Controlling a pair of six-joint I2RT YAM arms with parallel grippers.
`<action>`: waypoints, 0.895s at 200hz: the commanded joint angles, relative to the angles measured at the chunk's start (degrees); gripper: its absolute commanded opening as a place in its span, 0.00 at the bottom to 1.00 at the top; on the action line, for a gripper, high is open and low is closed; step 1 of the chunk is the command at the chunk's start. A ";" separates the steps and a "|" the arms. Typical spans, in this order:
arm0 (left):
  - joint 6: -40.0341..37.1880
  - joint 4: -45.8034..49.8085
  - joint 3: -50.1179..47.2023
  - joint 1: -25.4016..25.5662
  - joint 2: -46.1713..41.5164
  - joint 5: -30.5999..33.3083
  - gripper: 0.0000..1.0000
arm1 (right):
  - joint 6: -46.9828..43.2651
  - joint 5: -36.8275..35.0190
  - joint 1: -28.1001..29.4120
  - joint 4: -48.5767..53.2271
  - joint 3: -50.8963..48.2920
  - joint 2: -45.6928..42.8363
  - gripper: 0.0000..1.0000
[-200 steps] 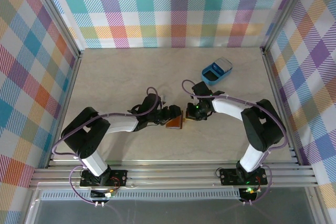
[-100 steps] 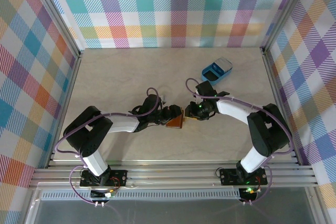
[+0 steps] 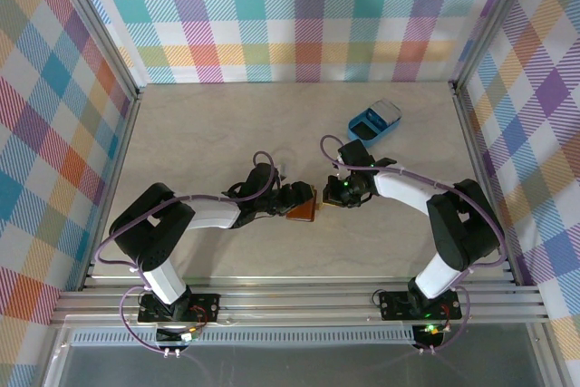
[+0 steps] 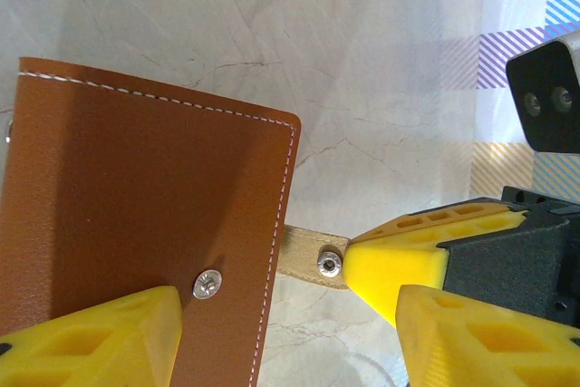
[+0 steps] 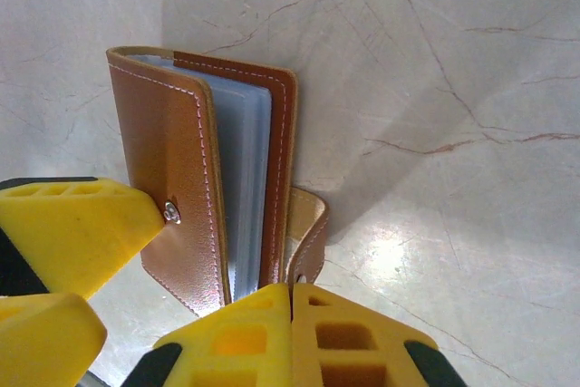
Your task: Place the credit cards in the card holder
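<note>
The brown card holder lies flat at the table's middle, between both grippers. In the right wrist view the card holder gapes slightly, with pale sleeves between its covers. My right gripper is shut on the end of its snap tab. In the left wrist view that tab sticks out from the card holder to the right gripper's fingertips. My left gripper is open, one finger against the cover by the snap stud. A whitish flat piece, seemingly the credit cards, lies in the blue tray.
The blue rounded tray sits at the back right, well behind the right arm. Checked walls and metal posts close the table in on three sides. Bare marbled tabletop stretches to the left and back.
The right arm's elbow has swung a little to the right and its wrist has shifted slightly. The card holder and the left gripper stay where they were.
</note>
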State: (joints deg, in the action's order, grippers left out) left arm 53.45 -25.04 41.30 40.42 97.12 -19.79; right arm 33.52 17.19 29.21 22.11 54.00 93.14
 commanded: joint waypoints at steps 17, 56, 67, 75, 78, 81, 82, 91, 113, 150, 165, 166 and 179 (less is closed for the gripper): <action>-6.18 7.21 2.39 -0.07 -3.59 3.29 0.64 | -2.18 -0.73 -0.21 2.60 0.85 -2.00 0.00; -6.97 9.25 2.79 -1.31 -4.38 6.34 0.54 | -2.05 -0.72 -0.21 2.50 0.86 -2.20 0.00; -7.09 9.04 2.79 -1.56 -4.40 7.14 0.50 | -2.10 -0.67 -0.23 2.42 0.69 -2.19 0.00; -7.05 8.89 2.69 -1.66 -4.40 7.66 0.47 | -2.03 -0.59 -0.21 2.34 0.65 -2.18 0.00; -7.07 8.87 2.59 -1.73 -4.51 7.96 0.45 | -1.97 -0.58 -0.21 2.33 0.59 -2.18 0.00; -7.01 8.87 2.60 -1.73 -4.50 8.30 0.43 | -1.97 -0.51 -0.21 2.30 0.51 -2.20 0.00; -7.03 8.91 2.58 -1.74 -4.54 8.42 0.43 | -1.97 -0.50 -0.21 2.31 0.50 -2.19 0.00; -6.83 8.95 2.35 -1.80 -4.74 9.68 0.37 | -1.89 -0.49 -0.21 2.23 0.49 -2.22 0.00; -6.36 9.48 1.44 -1.92 -5.90 13.18 0.27 | -1.89 -0.25 -0.21 2.15 0.45 -2.09 0.00; -6.40 12.41 1.93 -2.28 -5.55 15.42 0.16 | -2.10 -0.23 -0.20 2.32 0.45 -2.33 0.00; -6.61 12.20 2.76 -2.32 -3.67 12.89 0.09 | -2.29 -0.23 -0.21 2.32 0.50 -2.35 0.00; -6.65 12.21 2.79 -2.30 -3.55 12.69 0.09 | -2.26 -0.23 -0.21 2.32 0.50 -2.35 0.00; -6.79 13.04 3.58 -2.28 -1.94 11.27 0.05 | -2.32 -0.14 -0.21 2.26 0.65 -2.44 0.00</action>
State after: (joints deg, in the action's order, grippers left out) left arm 47.03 -13.80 43.18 38.59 92.53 -6.59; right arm 32.14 16.97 29.21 23.59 54.00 92.42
